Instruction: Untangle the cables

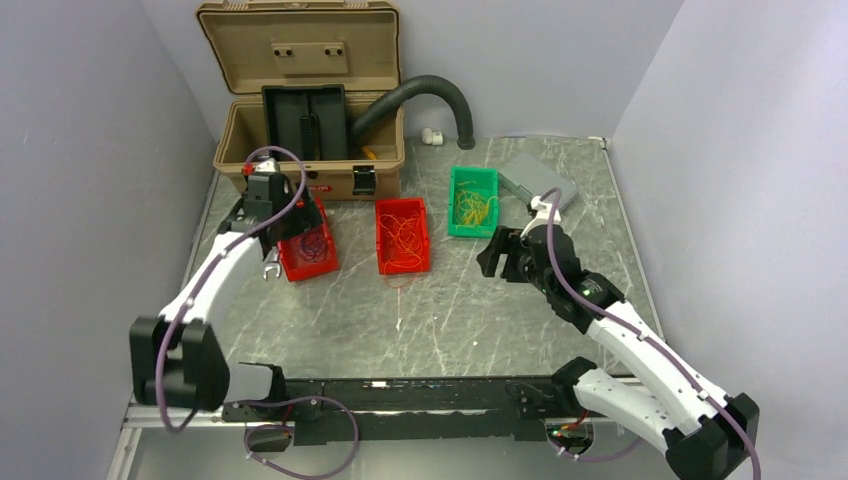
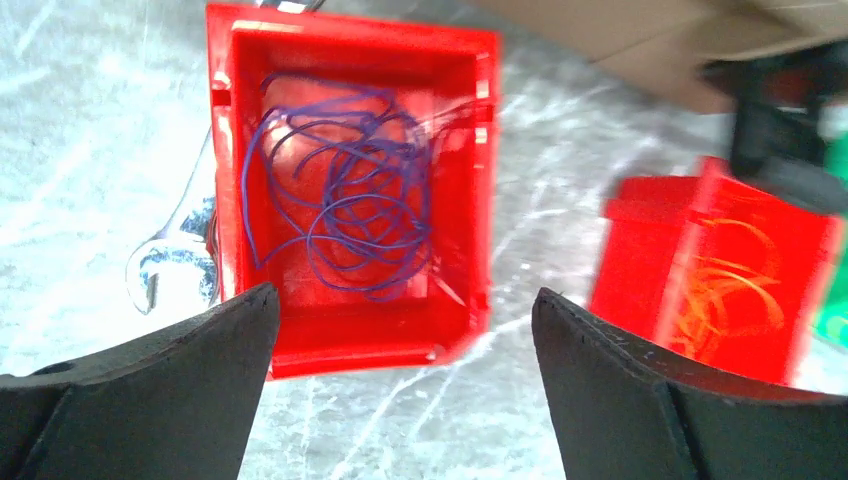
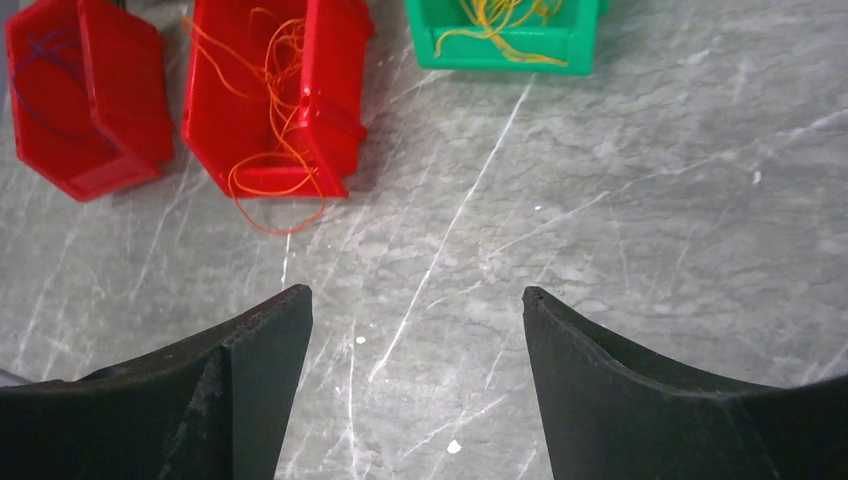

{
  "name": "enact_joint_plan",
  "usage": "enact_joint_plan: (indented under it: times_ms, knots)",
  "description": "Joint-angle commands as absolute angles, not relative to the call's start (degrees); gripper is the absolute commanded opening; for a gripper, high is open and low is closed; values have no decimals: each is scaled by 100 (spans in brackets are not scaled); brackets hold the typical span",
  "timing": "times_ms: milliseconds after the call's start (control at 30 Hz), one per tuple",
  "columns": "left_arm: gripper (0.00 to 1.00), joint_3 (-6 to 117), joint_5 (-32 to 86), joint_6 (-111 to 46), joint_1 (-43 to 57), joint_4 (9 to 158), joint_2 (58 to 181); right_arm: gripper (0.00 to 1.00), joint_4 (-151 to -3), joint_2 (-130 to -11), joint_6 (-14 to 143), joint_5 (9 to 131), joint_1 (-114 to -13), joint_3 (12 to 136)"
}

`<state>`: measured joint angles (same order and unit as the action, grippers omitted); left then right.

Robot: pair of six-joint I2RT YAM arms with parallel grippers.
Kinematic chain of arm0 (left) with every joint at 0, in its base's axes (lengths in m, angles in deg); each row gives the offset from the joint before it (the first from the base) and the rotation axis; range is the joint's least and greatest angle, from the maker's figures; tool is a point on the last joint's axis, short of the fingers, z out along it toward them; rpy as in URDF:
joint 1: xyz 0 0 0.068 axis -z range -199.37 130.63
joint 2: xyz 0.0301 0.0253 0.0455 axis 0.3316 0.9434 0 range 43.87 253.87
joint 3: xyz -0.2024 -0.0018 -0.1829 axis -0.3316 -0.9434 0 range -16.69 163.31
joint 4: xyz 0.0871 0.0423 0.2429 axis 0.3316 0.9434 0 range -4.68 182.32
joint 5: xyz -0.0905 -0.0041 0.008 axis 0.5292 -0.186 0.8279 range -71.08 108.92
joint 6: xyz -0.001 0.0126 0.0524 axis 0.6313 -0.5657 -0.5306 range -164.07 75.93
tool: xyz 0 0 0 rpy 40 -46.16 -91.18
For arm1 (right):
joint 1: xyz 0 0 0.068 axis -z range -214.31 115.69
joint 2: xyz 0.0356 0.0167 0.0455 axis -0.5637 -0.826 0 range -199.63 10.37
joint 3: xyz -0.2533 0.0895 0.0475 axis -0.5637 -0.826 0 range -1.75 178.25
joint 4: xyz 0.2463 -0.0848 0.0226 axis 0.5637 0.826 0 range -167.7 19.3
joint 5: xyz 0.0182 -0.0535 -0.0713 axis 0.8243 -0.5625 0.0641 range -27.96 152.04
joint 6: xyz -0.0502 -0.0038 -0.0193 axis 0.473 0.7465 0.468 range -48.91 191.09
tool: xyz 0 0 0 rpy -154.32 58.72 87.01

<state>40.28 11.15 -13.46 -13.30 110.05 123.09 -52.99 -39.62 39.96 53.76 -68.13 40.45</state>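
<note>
Dark purple cables (image 2: 345,200) lie looped in a red bin (image 2: 470,190) at the left (image 1: 308,252). My left gripper (image 2: 405,295) hangs open just above that bin's near wall with nothing between its fingers, also seen from above (image 1: 298,222). Orange cables (image 3: 270,150) fill the middle red bin (image 1: 402,236), and a few strands spill over its near edge onto the table. Yellow cables (image 1: 472,205) sit in a green bin (image 3: 500,48). My right gripper (image 3: 415,295) is open and empty over bare table, right of the middle bin (image 1: 493,255).
An open tan toolbox (image 1: 300,100) stands at the back left, with a black ribbed hose (image 1: 430,95) arching out of it. A grey pad (image 1: 540,178) lies at the back right. A metal wrench (image 2: 165,262) rests left of the purple-cable bin. Walls close in on both sides.
</note>
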Motion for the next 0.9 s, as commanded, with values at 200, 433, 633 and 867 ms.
enact_joint_plan:
  times_ms: [200,433,633,867]
  knots:
    - [99,3516,2686,-1945,-1330,11458,10109,80,-5121,-3391,4086,5690,-6225,4326]
    - [99,2691,3339,-2289,-1330,11036,8720,84,-6013,-2506,4518,6360,-6225,3589]
    - [99,1784,3139,-2217,-1330,10680,7546,89,-6381,-1671,4395,6233,-6219,2996]
    - [99,1246,2377,-2151,-1329,10633,6585,89,-6329,-1245,4963,6027,-6216,2767]
